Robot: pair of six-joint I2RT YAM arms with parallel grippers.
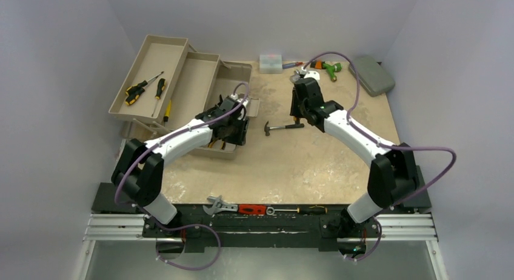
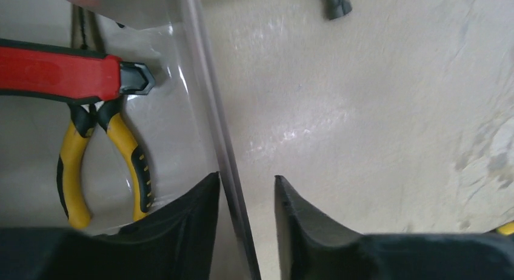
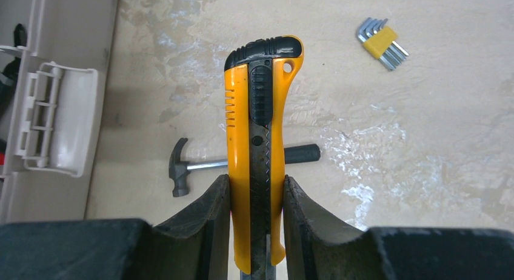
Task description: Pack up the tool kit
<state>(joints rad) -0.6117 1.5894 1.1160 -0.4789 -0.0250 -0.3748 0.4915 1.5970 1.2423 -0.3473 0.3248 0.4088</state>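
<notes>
Now my right gripper [image 3: 254, 182] clamps the yellow utility knife [image 3: 257, 98] over the counter's middle, with the hammer [image 3: 180, 174] lying beneath. My left gripper [image 2: 245, 182] stands parted astride the toolbox [image 1: 203, 80] wall by the near right corner, yellow pliers [image 2: 73, 159] inside.

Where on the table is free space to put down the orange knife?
Widest bare patch: table between the hammer and the tool row at the near edge. The far half of the leftmost tray is also bare. Crowded: far edge by the clear box and grey case.
</notes>
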